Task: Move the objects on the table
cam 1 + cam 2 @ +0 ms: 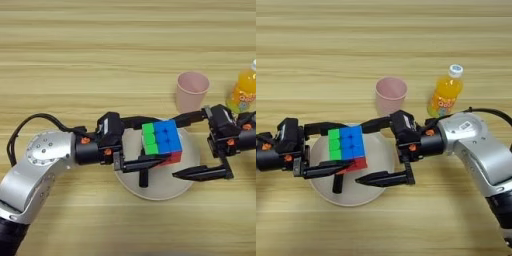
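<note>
Left gripper [142,142] is clamped on the puzzle cube [161,138]: one black finger runs along the cube's far side, the other along its near, lower edge. Cube sits at the fingertips, pointing toward the robot's right, held over the cream plate [187,180]. Its bottom edge is well clear of the plate.

Right gripper [373,150] is spread wide and holds nothing. Its far finger reaches in from the right above the cube's far corner; its near finger lies low over the plate's near-right part. The cube's right face lies straight off its tips, just beside them, roughly in line with the gap between the fingers. So both grippers face each other across the cube, along the left-right line. That is the key relation: my read is a handover or a two-sided grip, and the right arm only needs to close in leftward.

Black pen [144,176] lies on the plate, below the left gripper's near finger, long axis near-to-far.

Outward from the right gripper: pink cup [391,95] stands upright just beyond its far finger, off the plate. Orange-juice bottle [445,94] is upright, further right and beyond, near the right forearm. Both rest on the table [75,60]; the right arm is the nearer one to each.
</note>
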